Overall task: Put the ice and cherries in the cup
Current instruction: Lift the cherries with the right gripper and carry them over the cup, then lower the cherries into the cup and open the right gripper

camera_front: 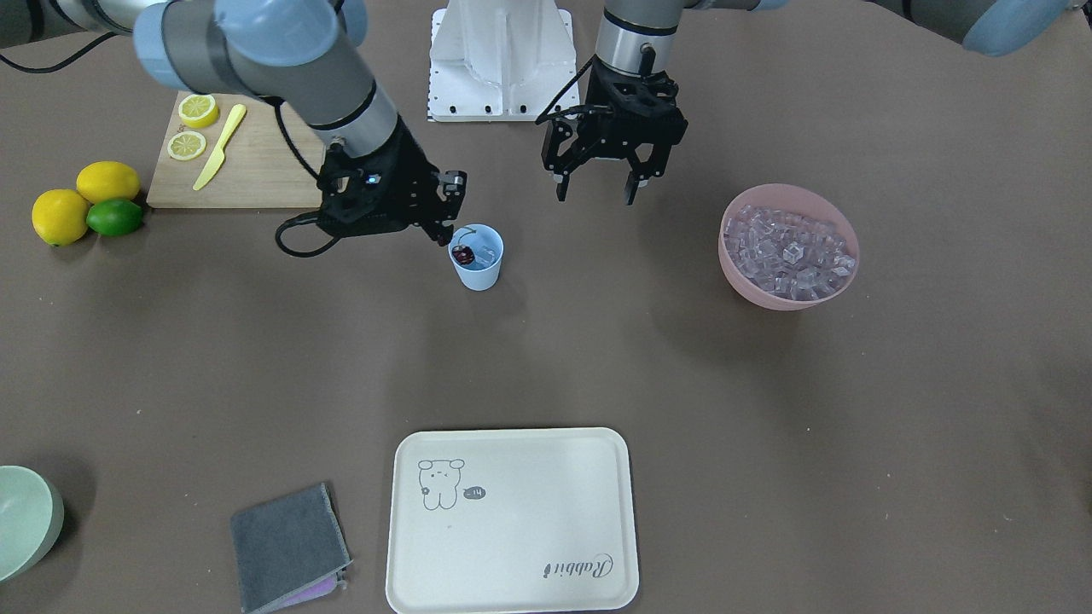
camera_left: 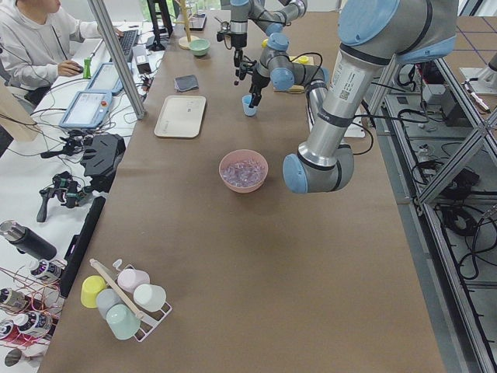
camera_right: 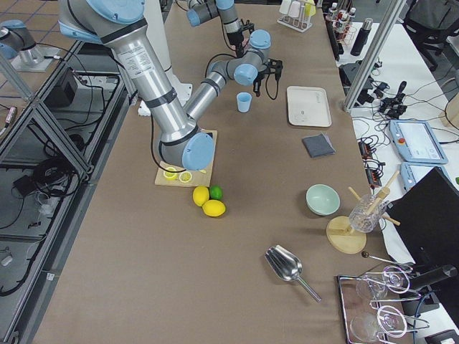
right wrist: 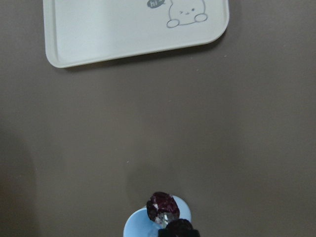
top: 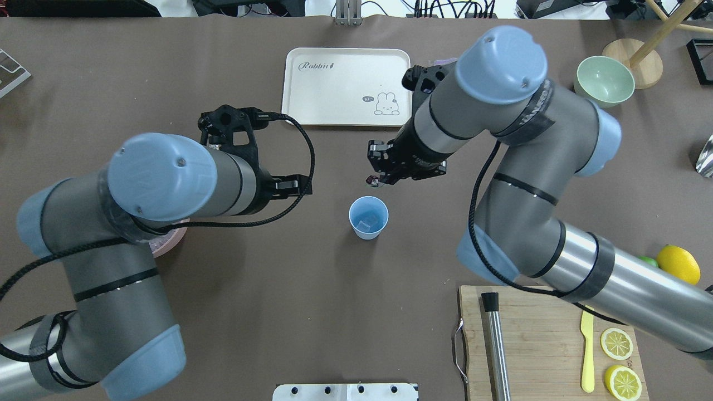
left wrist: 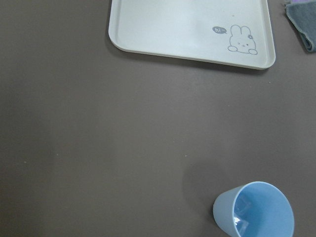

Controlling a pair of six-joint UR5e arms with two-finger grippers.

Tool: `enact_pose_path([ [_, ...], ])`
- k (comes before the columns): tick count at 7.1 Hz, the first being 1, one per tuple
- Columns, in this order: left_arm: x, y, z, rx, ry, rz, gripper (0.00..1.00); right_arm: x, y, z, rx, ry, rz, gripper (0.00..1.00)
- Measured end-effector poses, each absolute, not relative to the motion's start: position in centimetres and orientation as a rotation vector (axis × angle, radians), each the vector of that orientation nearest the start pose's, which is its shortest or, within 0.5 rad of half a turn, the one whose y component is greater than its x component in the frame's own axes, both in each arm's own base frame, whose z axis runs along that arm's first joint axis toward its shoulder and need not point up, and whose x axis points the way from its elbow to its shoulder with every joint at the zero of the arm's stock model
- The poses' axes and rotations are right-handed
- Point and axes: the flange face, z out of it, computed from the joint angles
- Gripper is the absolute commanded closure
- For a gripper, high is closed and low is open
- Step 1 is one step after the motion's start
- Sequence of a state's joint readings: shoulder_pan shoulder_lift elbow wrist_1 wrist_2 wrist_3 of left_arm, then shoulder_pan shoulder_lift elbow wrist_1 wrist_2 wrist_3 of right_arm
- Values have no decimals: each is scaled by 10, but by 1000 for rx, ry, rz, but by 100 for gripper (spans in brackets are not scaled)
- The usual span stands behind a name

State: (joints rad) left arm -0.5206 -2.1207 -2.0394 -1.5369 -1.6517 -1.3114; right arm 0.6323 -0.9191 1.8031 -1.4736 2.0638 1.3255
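The pale blue cup [camera_front: 477,260] stands mid-table, with a clear ice cube [top: 365,224] lying at its bottom. My right gripper [camera_front: 445,228] is shut on the dark red cherries [camera_front: 463,253], which hang right over the cup's mouth. In the right wrist view the cherries [right wrist: 163,205] hang just above the cup's rim [right wrist: 136,228]. My left gripper [camera_front: 595,189] is open and empty, held above the table between the cup and the pink bowl [camera_front: 789,294]. That bowl is full of ice [camera_front: 789,247]. The left wrist view shows the cup [left wrist: 254,212].
A cream tray [camera_front: 512,520] and a grey cloth [camera_front: 288,546] lie at the operators' side. A cutting board [camera_front: 247,170] carries lemon slices [camera_front: 197,110] and a yellow knife [camera_front: 219,147]. Lemons [camera_front: 107,181] and a lime [camera_front: 114,217] lie beside it. A green bowl [camera_front: 26,520] sits at a corner.
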Motion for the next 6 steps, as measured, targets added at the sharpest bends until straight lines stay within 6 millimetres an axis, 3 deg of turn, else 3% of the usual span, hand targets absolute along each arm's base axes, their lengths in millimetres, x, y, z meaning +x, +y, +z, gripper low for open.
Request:
enact_pose_path([
  [1,414,-398,165,298,940,-206,7,-482,-426,158,1,-1046,105,100],
  [3,406,-404,165,292,943,-212,6,-502,-405,163,-11,-1024,89,100],
  [6,407,-403,165,287,943,-218,4,-506,-404,169,-19,-1012,85,100],
])
